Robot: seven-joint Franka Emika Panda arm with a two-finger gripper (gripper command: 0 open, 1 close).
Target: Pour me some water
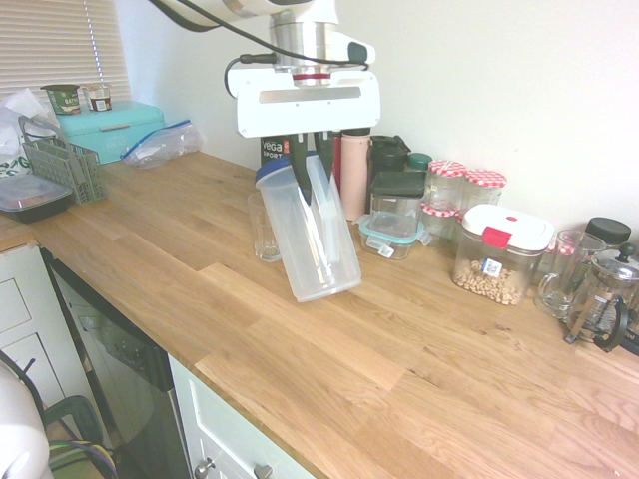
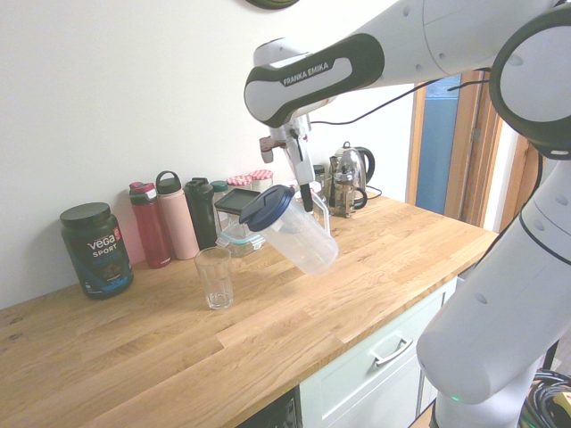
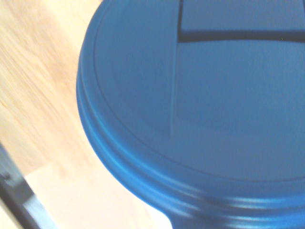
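A clear plastic water jug (image 1: 318, 238) with a blue lid (image 2: 266, 207) hangs tilted above the wooden counter, its lid end leaning toward an empty drinking glass (image 2: 214, 277). My gripper (image 1: 314, 172) is shut on the jug near its top, fingers (image 2: 303, 187) pinching its handle. The glass (image 1: 263, 230) stands upright on the counter just beside and below the lid. In the wrist view the blue lid (image 3: 200, 109) fills most of the picture. No water shows in the jug or the glass.
Against the wall stand a dark Vega tub (image 2: 96, 249), several bottles (image 2: 177, 215), jars (image 1: 445, 197), a lidded container of nuts (image 1: 495, 254), a French press (image 1: 605, 299) and a kettle (image 2: 348, 176). A crate (image 1: 66, 166) and teal box (image 1: 110, 128) sit at the far end.
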